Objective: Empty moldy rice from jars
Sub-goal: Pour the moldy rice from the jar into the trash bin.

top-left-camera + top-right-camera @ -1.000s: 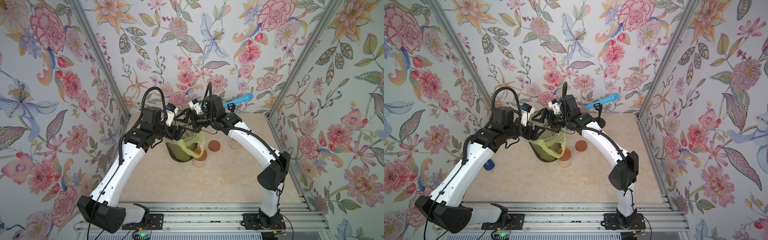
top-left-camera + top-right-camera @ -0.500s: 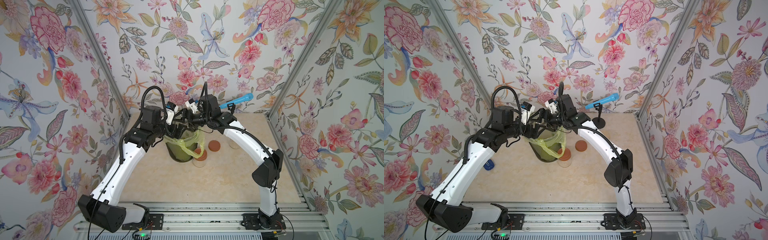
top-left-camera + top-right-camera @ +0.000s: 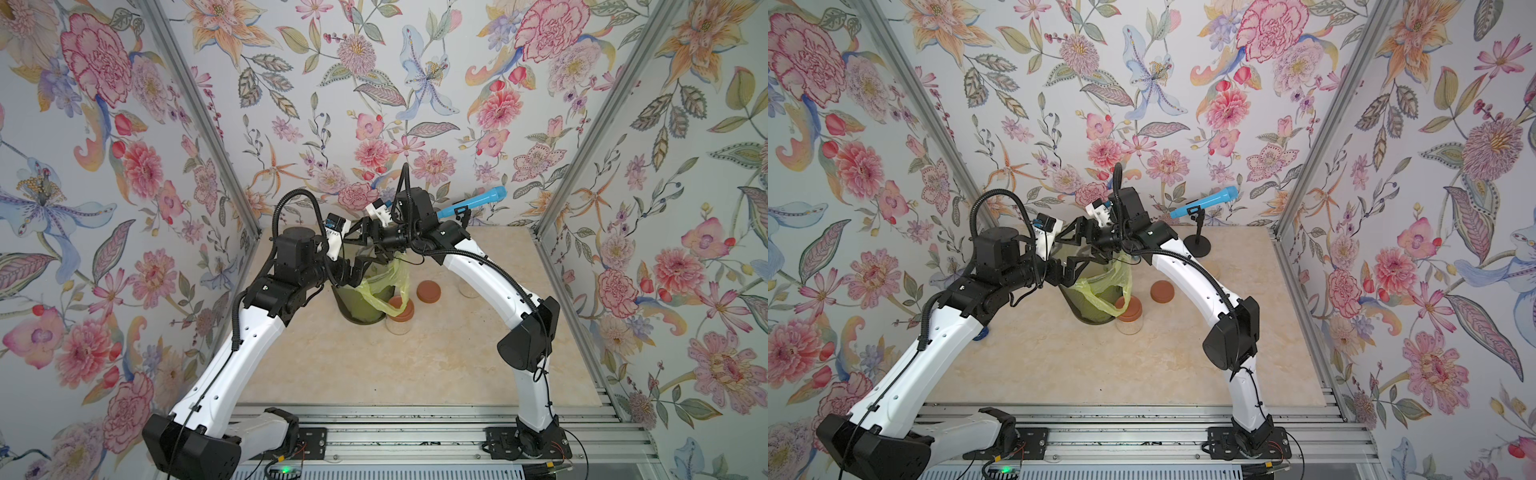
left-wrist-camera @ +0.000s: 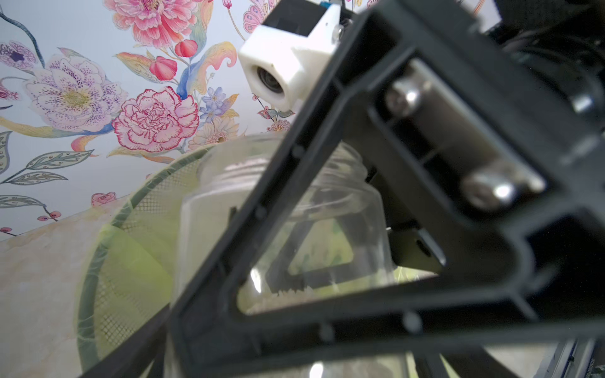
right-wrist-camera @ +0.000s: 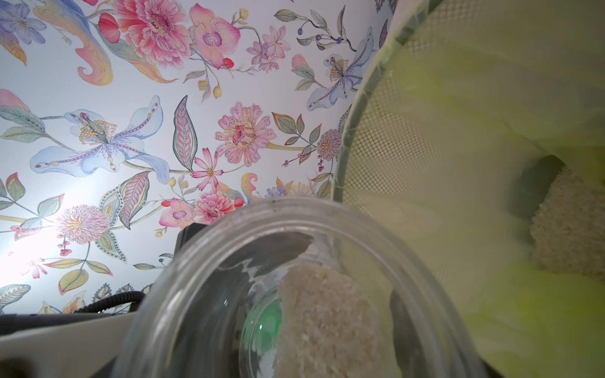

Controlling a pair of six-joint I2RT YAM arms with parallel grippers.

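Right wrist view: mesh bin (image 5: 393,147) w/ yellow-green liner (image 3: 380,291) holds a dumped rice clump (image 5: 569,229). Over it the open jar (image 5: 294,261), right claw (image 3: 370,245) clenched on it, moldy rice (image 5: 327,311) partly left inside. Left claw (image 3: 357,270) grip: can't tell. Count: 1 bin, 3 jars incl. lidded jar (image 3: 400,322) and half-hidden jar (image 3: 468,289), lidded one still to empty, other looks empty; 1 loose lid (image 3: 429,291).

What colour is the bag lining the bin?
Translucent yellow-green. The bag shows best in the right wrist view, lining the mesh bin.
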